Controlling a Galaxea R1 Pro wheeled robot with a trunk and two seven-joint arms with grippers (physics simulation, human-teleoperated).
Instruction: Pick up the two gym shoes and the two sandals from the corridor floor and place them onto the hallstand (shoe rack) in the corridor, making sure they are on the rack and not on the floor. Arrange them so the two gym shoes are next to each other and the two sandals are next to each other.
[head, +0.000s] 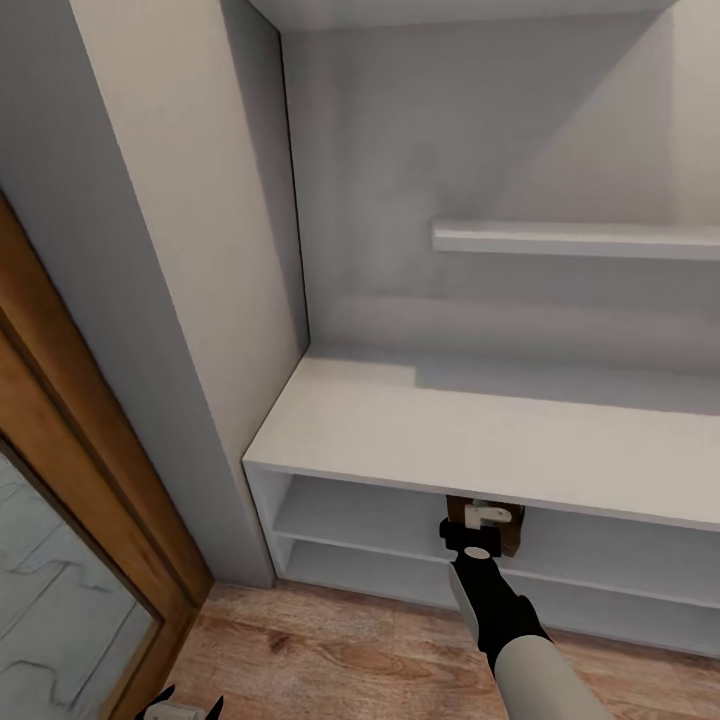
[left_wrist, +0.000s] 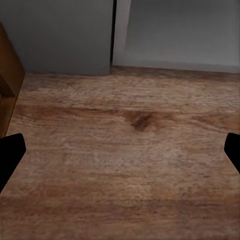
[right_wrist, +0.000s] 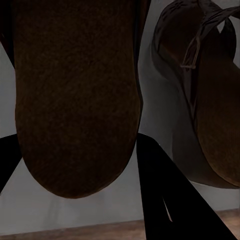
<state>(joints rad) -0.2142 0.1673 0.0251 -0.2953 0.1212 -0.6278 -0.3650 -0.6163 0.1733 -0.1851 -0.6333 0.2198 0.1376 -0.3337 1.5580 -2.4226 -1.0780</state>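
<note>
Inside hallstand (head: 480, 440) upper cubby: right gripper (head: 482, 532) clamps sandal (right_wrist: 75, 100), second sandal (right_wrist: 210, 100) just beside on shelf. Step: placing. Next: set down alongside, release, withdraw. Left gripper (left_wrist: 120, 155) spread wide, empty, over corridor floor (left_wrist: 125, 150).

Hallstand (head: 470, 430): light-grey unit against the wall; flat top bare, two open shelves in the low base, tall back panel carrying a floating shelf up on the right.
Sandal in the tool (right_wrist: 75, 100): dark brown; its broad sole faces the right wrist camera, rounded end between the two dark fingers. In the head view it shows as a brown shape (head: 512, 530) just under the hallstand's top edge, at the upper shelf opening.
Second sandal (right_wrist: 210, 100): dark brown with thin straps, lying on the grey shelf just beside the first.
Corridor floor (left_wrist: 125, 150): light brown wood-grain planks, running up to the hallstand's base.
</note>
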